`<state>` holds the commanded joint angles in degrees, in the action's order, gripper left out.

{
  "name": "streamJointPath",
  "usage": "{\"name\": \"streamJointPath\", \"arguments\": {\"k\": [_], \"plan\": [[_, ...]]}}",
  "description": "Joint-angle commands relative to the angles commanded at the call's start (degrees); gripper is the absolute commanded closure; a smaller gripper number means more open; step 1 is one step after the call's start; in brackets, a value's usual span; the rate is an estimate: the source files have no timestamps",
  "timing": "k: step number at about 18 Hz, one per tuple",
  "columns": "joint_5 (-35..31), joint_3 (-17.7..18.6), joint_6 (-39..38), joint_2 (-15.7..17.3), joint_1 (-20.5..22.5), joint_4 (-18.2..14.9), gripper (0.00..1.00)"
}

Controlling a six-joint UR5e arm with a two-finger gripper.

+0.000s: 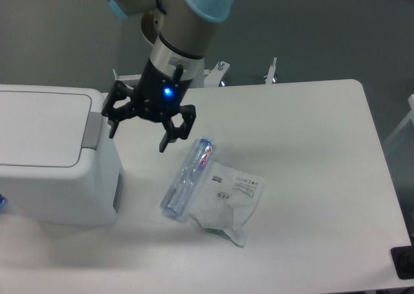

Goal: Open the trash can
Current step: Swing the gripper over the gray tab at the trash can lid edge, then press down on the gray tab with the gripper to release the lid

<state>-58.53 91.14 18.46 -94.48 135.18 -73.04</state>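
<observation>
Camera: trash can point(48, 155) just left of spread fingers point(166, 141).

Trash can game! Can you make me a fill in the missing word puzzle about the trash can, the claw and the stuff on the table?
1. The trash can lid is ____.
2. The claw is open and holds ____.
3. The clear bottle is lying on its ____.
4. The plastic bag touches the ____.

Missing words: closed; nothing; side; bottle
</observation>
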Motion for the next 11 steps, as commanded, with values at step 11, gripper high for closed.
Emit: {"name": "streamJointPath", "arguments": {"k": [11], "plan": [[-0.2, 2.0, -1.9, 0.1, -1.1, 0.6, 0.00]]}}
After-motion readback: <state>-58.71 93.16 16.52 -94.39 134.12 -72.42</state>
